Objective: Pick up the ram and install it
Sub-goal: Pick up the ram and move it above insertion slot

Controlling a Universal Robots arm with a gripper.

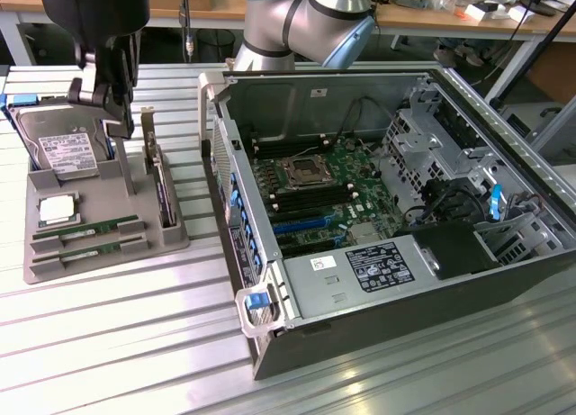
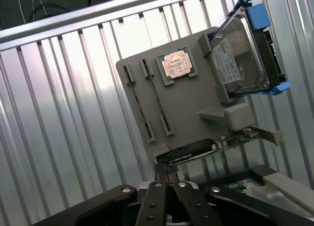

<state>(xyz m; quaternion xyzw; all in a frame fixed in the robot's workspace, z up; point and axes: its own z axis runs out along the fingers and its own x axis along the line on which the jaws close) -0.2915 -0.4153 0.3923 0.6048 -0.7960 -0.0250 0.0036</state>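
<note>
Two ram sticks [image 1: 85, 228] lie on edge in the slots of the grey holder tray [image 1: 54, 266], at the exterior view's left. In the wrist view the ram [image 2: 140, 103] shows as thin lines between end clips. My gripper [image 1: 124, 125] hangs above the back of the tray, between the hard drive and the upright expansion card. Its fingertips [image 2: 167, 168] are shut together with nothing between them. The open computer case [image 1: 387, 280] lies at the exterior view's right, and its motherboard [image 1: 315, 185] shows empty black memory slots [image 1: 306, 199].
The tray also holds a silver hard drive [image 1: 63, 149] in a blue carrier, a CPU [image 1: 56, 210] and an expansion card [image 1: 160, 185] with a metal bracket. Everything rests on a ribbed metal table [image 1: 117, 343]. Cables and a drive cage fill the case's far side.
</note>
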